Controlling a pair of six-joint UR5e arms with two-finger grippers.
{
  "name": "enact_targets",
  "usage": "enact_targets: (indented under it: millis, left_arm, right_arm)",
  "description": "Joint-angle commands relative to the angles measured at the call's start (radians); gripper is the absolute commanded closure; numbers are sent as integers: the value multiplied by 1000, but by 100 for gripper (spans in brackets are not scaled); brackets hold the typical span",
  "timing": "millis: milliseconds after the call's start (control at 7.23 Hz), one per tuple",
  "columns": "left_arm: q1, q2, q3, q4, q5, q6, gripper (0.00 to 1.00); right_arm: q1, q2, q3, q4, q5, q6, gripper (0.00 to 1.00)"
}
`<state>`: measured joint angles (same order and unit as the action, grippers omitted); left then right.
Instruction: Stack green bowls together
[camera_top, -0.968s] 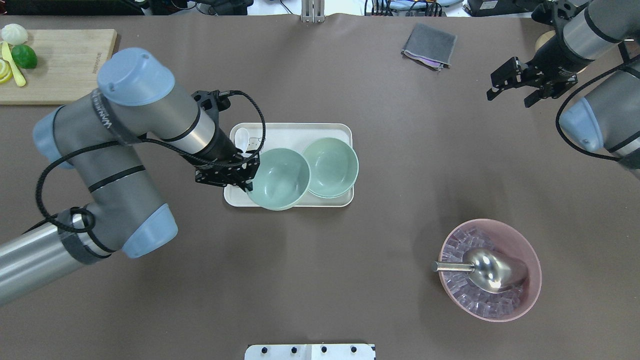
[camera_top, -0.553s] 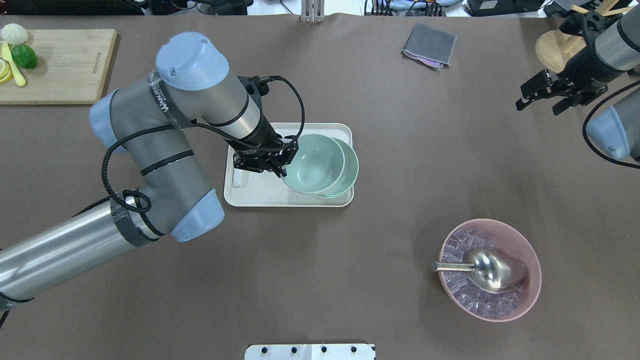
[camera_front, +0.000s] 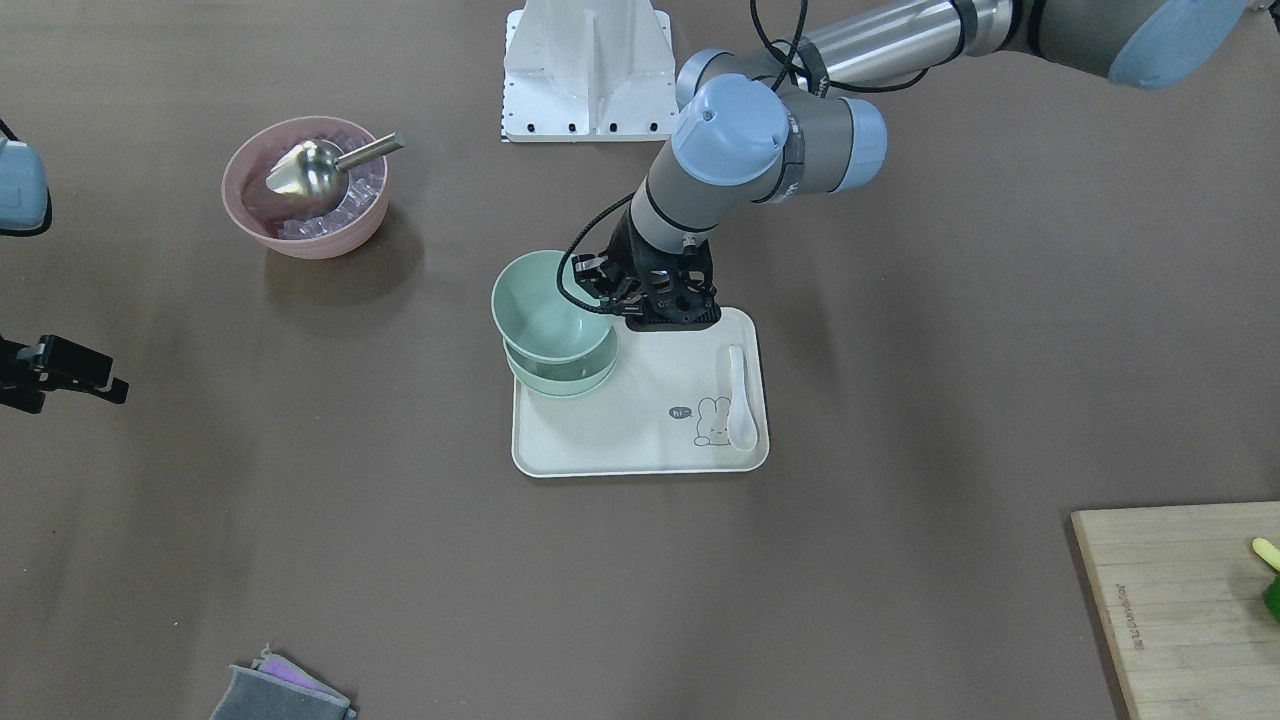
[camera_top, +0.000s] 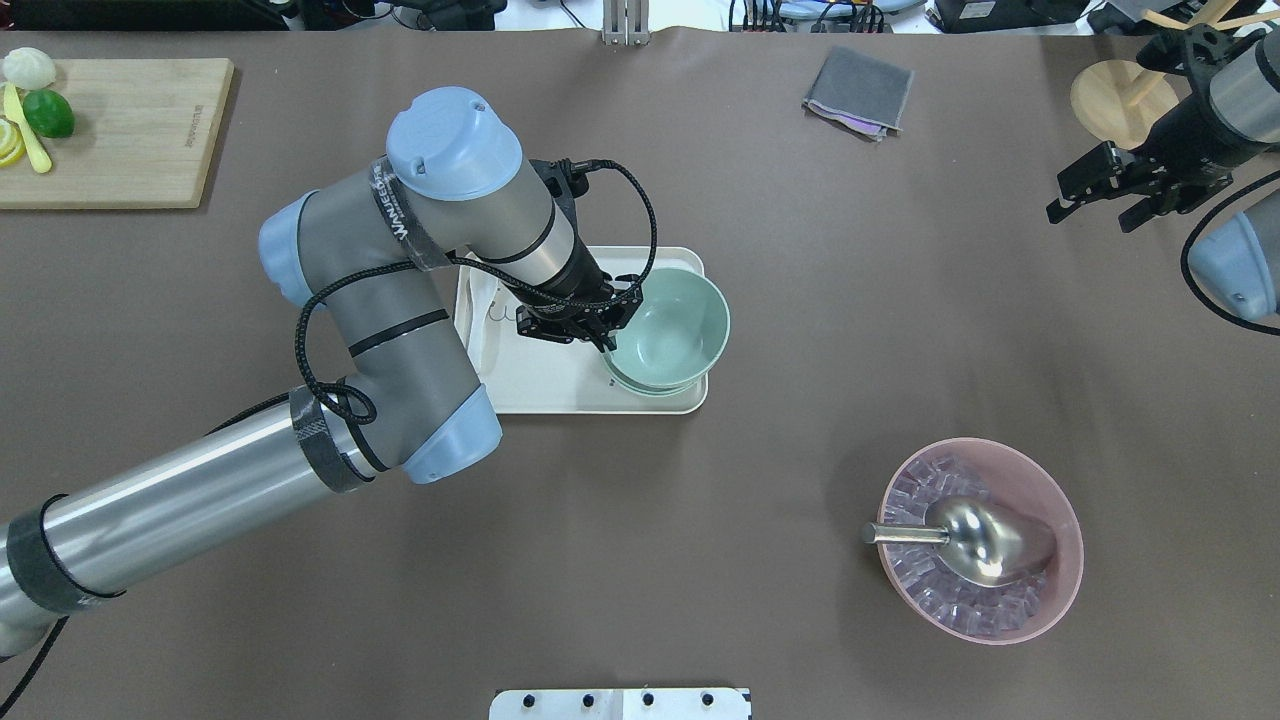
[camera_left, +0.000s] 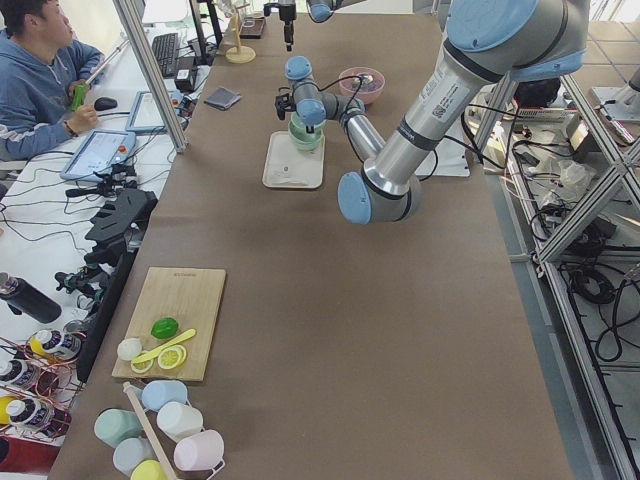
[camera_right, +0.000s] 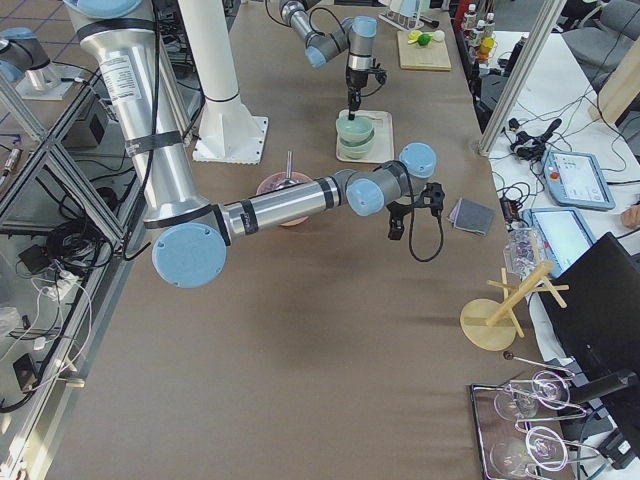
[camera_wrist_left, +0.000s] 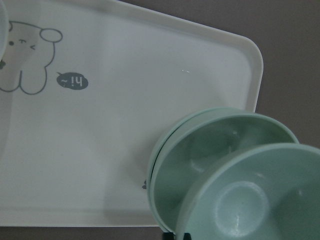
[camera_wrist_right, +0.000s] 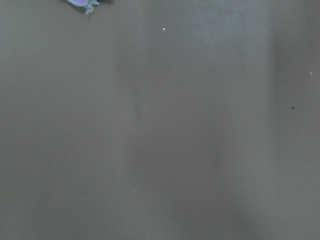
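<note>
Between the fingers of your left claw (camera_top: 604, 338) you are seeing the rim of one green bowl (camera_top: 672, 335); the claw is gripping it and holding it up. Just below this claw, slightly off centre, the other two green bowls (camera_front: 560, 378) are sitting nested on the white tray (camera_top: 540, 385). Your right claw (camera_top: 1098, 205) is hanging well apart, its jaws standing wide.

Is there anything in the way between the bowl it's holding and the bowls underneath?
Nothing visible. The left pincer holds the green bowl above the nested bowls on the tray; their inside looks empty. The white spoon lies at the tray's other end.
</note>
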<state>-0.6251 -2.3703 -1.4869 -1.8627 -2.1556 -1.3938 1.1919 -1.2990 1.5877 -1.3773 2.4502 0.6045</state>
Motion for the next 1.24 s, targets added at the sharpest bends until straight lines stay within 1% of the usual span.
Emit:
enact_targets:
  millis: [0,138,277,415,553,691,830,968,1106]
  left_arm:
    - [2,2,16,-48,13,7,2]
    - [-5,5,5,-47,11,10,2]
    - [-51,34,-28,-43,-6,16,2]
    - [-127,127,-97,-39,-73,82,2]
    - [-259,251,-152,-38,-187,230,2]
    - [-378,358,-195,-35,-255,381,2]
    - [-448,488,-255,-35,-262,513,2]
    - [-500,623,-277,-35,-247,721,2]
    - [-606,737,-262,-32,-230,1023,2]
  right_arm:
    - [6,0,-2,0,4,0,0]
    - [6,-2,-2,0,4,0,0]
    - [8,-2,-2,0,4,0,0]
    - [17,-6,-2,0,3,-2,0]
    - [31,-19,-5,0,3,-32,0]
    - [60,-38,-20,0,3,-102,0]
    - [95,-71,-34,0,-5,-186,0]
    - [138,-109,-43,0,-14,-307,0]
    - [191,-144,-64,0,-13,-410,0]
